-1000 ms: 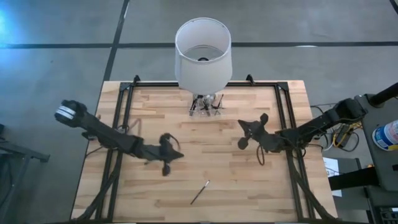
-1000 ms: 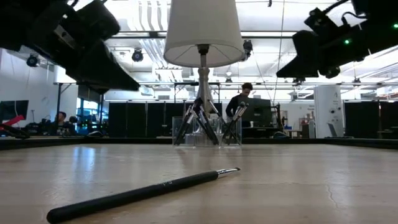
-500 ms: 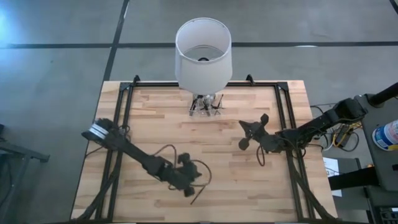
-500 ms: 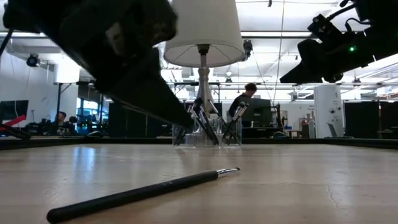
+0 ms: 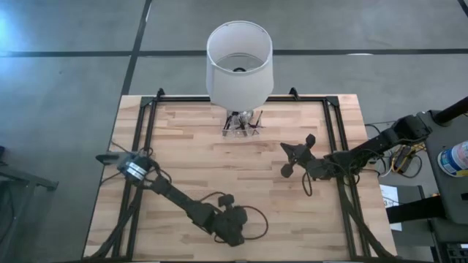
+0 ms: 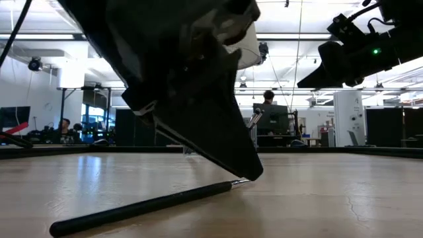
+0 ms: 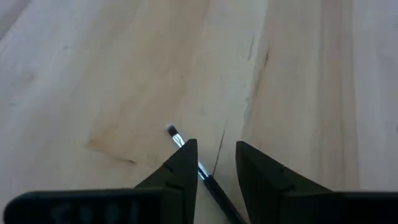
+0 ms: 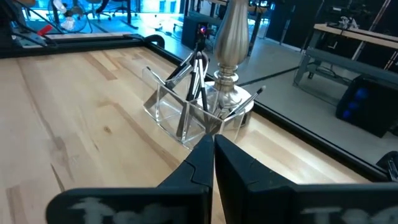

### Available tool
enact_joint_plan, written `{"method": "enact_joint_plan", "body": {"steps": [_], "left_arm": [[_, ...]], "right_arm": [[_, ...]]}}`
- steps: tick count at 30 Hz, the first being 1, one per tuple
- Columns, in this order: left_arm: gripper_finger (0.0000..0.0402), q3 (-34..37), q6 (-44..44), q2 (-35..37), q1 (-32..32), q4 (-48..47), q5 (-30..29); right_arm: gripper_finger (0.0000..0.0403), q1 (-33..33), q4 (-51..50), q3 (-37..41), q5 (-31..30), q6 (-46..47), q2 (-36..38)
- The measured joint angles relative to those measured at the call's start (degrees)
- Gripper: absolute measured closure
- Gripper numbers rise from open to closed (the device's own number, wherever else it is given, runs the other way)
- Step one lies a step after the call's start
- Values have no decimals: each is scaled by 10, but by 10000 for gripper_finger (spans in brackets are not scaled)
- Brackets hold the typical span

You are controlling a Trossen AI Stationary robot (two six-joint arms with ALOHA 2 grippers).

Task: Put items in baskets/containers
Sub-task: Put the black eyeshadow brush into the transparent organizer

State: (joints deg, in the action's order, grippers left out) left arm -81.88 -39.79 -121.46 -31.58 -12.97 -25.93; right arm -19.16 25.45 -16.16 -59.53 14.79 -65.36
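Straddling the last loose brush (image 7: 205, 174) is where your left gripper (image 7: 213, 162) now sits, low over the near middle of the table (image 5: 183, 146), fingers parted with the thin handle running between them and nothing gripped yet. The brush lies flat on the wood, its silvery tip (image 7: 171, 131) pointing out ahead of the fingertips (image 7: 186, 152).

For a clean pickup, I'd say you want the handle centred in the gap before you close; at present it sits closer to one finger than the other. Sink until the tips just reach the wood, then close slowly so the stick does not roll or skid away. Grip toward the middle of the handle if you can, since a hold near the tip will likely let it swing.

The clear holder (image 8: 186, 112) stands at the far edge by the lamp base (image 8: 230, 37), already bristling with brushes, so plan a steep, careful drop. Your right gripper (image 8: 213, 149) waits closed and empty at mid-right, facing that holder.
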Motion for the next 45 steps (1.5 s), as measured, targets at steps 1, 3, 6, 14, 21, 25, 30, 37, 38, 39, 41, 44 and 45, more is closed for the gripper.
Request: {"method": "enact_joint_plan", "body": {"steps": [1,3,6,14,21,25,30,37,38,39,41,44,45], "left_arm": [[297,-12,-8,-5,0,-17,-5],[294,-31,-22,-14,0,-51,-27],[294,-46,-31,-24,1,-90,-51],[293,-28,-30,-25,2,-76,-27],[326,-18,-21,-22,7,-87,11],[376,-18,-19,-22,9,-129,29],[394,-16,0,-19,10,-163,40],[399,-12,34,15,10,-195,39],[400,-10,36,21,9,-206,41],[400,-9,38,28,9,-213,43],[401,-6,39,39,8,-233,45],[400,4,32,58,7,-240,44],[400,10,29,63,6,-241,44]], "right_arm": [[394,-1,0,0,0,0,0],[394,-1,-1,-1,0,0,0],[394,-6,0,-2,2,1,0],[394,-9,0,-3,2,1,0],[394,-13,0,-2,1,6,0],[394,-13,0,-2,1,7,0],[394,-13,1,-2,1,12,0],[394,-14,1,-2,13,15,0],[394,-14,1,-1,13,16,0],[394,-14,1,-1,13,17,0],[394,-15,1,-1,13,17,0],[394,-17,1,0,15,17,0],[394,-17,1,0,15,17,0]]}}
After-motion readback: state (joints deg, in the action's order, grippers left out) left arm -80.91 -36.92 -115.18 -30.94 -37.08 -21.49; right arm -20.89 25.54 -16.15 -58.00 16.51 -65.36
